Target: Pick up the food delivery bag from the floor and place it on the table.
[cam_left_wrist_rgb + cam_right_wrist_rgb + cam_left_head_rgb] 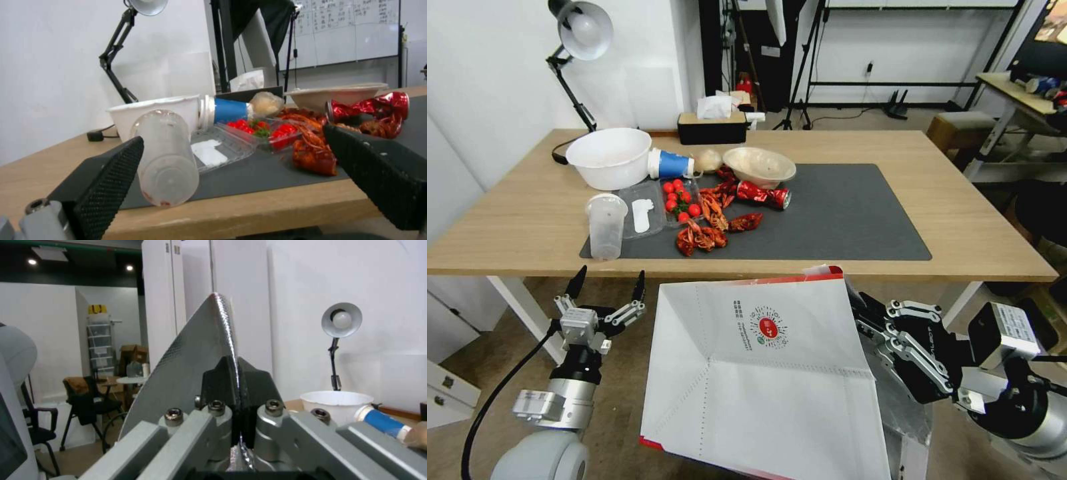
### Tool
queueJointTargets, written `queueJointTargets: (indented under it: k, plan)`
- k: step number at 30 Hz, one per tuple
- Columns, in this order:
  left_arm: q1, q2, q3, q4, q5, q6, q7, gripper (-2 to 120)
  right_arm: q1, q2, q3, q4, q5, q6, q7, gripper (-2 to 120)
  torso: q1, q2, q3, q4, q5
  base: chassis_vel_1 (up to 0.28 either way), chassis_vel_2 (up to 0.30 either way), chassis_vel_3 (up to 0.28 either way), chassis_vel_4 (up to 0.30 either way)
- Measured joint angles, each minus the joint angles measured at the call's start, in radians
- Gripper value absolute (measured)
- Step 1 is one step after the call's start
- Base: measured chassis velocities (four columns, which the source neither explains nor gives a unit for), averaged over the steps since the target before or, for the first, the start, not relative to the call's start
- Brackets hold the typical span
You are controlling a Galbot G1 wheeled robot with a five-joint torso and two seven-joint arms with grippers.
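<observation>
A light-wood tabletop (pixel 894 153) spans the middle of the head view, its dark mat (pixel 840 220) crowded at upper left with a white bowl (pixel 608 157), a clear cup (pixel 606 225), tomatoes (pixel 680 198) and crayfish (pixel 710 223). The food delivery bag (pixel 760 380) hangs in the lower centre, off the floor and just short of the near edge. The right gripper (pixel 864 320), lower right, is pressed together, pinching the bag's foil edge. The left gripper (pixel 607 283), lower left, is spread and holds nothing. To finish well, raise the bag above the edge and set it on the mat's bare right half, away from the food.
</observation>
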Motion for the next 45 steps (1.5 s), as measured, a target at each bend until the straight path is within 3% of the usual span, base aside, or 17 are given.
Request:
queueJointTargets:
  k: [12, 17, 33, 45]
  plan:
    - [0.003, 0.002, -0.001, 0.002, 0.001, -0.006, -0.005, 100, 0.002, -0.004, -0.004, 0.0, -0.002, 0.0, 0.0, 0, 0.025, 0.056, 0.032, 0.0001, 0.0, 0.0, 0.0, 0.0, 0.0]
    - [-0.003, 0.005, 0.005, 0.007, -0.022, -0.04, -0.014, 100, 0.002, -0.004, -0.005, 0.0, -0.003, 0.0, 0.001, 0, 0.034, 0.079, 0.045, 0.0001, 0.0, 0.0, 0.0, 0.0, 0.0]
    - [-0.005, 0.006, 0.006, 0.011, -0.009, -0.054, -0.012, 100, 0.04, -0.017, -0.023, 0.0, 0.02, -0.006, 0.032, 0, 0.034, 0.079, 0.045, 0.0, 0.0001, 0.0, 0.0, 0.0, 0.0]
    - [0.01, -0.008, 0.001, -0.004, 0.006, -0.069, 0.002, 100, 0.101, -0.051, -0.051, 0.0, 0.1, -0.004, 0.136, 0, 0.032, 0.074, 0.042, 0.0, 0.0, 0.0, 0.0, 0.0, 0.0]
